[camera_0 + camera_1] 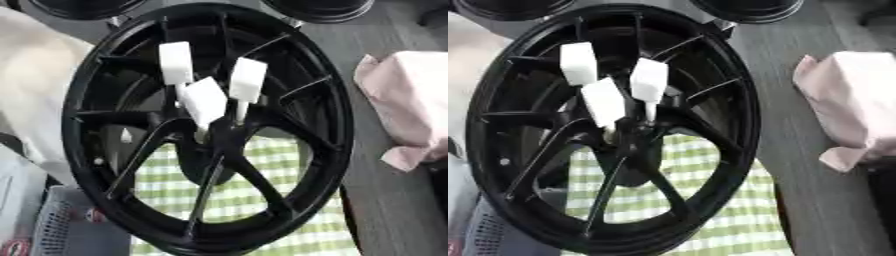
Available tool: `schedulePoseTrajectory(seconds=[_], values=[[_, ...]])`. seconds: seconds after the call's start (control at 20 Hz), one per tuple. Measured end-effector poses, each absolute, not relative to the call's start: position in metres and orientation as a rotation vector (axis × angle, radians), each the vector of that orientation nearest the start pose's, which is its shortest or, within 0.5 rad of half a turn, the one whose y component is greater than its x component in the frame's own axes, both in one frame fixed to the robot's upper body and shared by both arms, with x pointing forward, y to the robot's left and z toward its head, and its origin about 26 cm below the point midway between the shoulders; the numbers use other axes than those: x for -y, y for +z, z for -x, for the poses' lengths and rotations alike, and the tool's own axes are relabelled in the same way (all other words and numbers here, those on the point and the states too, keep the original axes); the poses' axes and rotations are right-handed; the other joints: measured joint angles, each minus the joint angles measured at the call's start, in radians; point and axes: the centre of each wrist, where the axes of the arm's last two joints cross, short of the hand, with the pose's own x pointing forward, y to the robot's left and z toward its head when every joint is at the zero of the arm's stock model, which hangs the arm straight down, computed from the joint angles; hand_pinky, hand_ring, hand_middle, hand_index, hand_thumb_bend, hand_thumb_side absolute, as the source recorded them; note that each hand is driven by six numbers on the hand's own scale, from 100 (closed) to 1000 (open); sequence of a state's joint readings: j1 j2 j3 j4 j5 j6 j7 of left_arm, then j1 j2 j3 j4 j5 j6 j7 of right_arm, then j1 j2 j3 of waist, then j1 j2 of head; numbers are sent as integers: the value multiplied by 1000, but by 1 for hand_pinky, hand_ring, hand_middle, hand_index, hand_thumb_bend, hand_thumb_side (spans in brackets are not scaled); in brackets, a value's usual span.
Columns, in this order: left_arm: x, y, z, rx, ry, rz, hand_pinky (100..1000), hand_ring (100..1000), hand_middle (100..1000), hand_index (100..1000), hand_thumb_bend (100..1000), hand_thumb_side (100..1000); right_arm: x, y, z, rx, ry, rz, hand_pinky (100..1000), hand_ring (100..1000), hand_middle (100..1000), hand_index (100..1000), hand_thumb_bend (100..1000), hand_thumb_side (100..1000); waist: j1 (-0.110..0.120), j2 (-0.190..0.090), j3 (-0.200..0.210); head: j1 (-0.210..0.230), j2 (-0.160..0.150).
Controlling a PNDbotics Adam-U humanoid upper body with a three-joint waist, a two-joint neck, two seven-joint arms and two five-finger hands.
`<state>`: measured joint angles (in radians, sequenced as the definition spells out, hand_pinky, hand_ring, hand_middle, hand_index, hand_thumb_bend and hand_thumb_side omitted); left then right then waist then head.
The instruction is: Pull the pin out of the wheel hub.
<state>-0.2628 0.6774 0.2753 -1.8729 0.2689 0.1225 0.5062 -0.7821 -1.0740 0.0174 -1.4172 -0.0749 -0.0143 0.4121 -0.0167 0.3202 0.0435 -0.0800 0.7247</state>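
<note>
Wheel hub [210, 130]: black, multi-spoke, rim facing the camera, filling most of the tabletop's middle and running to its near edge. It rests partly on a green-and-white checked cloth [254, 195], seen through the lower spoke gaps.

Pins: three, each with a white block-shaped head on a thin pale stem, all seated at the hub's centre. Left pin [176, 63] and right pin [248, 80] stand toward the far side; the middle pin [204, 100] sits nearest, its head overlapping the left pin's stem. Heads lie just beside one another, possibly touching; cannot tell.

Hands: neither the left nor the right shows in either view, so finger state cannot be told. No pin is yet drawn.

Other items: pink cloth [855, 105] at the right edge; pale fabric [31, 75] at the left edge; grey perforated basket [61, 220] at the near left corner; two dark round objects at the far edge.

Risks, as judged: crowded heads invite catching the wrong pin or two at once; a pull off the stem's line could jam it or tip the hub on the cloth.
</note>
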Motion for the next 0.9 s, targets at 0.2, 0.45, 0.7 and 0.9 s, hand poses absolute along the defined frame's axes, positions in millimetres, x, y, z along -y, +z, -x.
schedulePoseTrajectory(seconds=[0.2,0.45,0.7,0.9], values=[[-392,246,-289,2126,298,-749,760,774,693,818,904,640,465,350,-327,1839,824,810,793,611,463,567,362,100,19,0,-9,18,0],[-394,246,-289,2124,311,-758,761,774,693,818,903,641,485,319,-311,1756,756,941,835,772,742,781,515,235,40,0,-17,38,0],[-394,245,-289,2123,313,-760,761,774,693,819,905,641,487,298,-307,1630,795,1047,884,892,901,905,571,330,51,-8,-21,48,0],[-395,243,-289,2117,315,-763,760,774,693,820,904,642,487,293,-306,1608,806,1060,883,890,898,906,608,358,52,-12,-24,52,3]])
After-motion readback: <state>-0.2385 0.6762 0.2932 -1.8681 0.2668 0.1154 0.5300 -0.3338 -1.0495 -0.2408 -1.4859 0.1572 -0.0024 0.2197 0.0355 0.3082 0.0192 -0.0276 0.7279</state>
